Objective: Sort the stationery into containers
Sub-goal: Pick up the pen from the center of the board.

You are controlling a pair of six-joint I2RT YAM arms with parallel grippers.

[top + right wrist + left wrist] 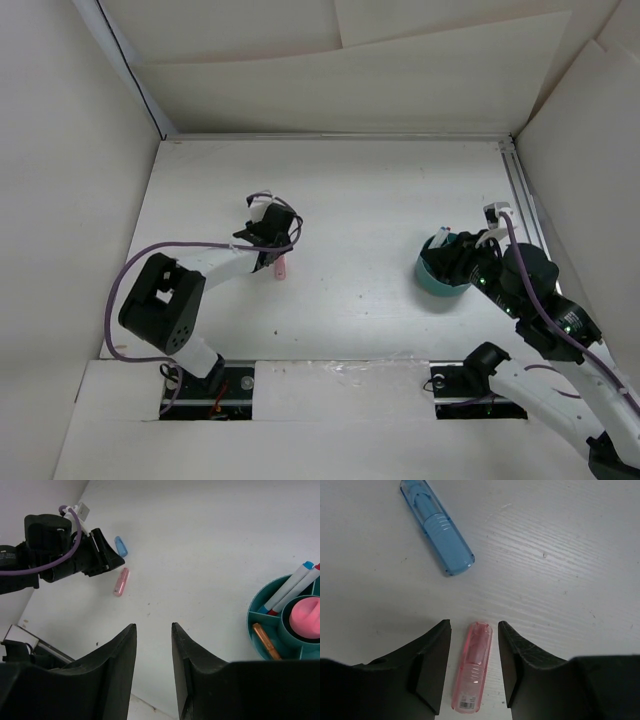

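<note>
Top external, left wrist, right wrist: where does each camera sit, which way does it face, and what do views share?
Top external: above and behind the bases, looking down on the table; both arms show, left tool and right tool.
Left wrist: on the left arm, facing down at the pink eraser between its own open fingers.
Right wrist: on the right arm, facing across the table toward the left arm; own fingers, teal cup.
Shared: pink eraser in all three; blue eraser in both wrist views.

White table (370,215), white walls (60,150)
</note>
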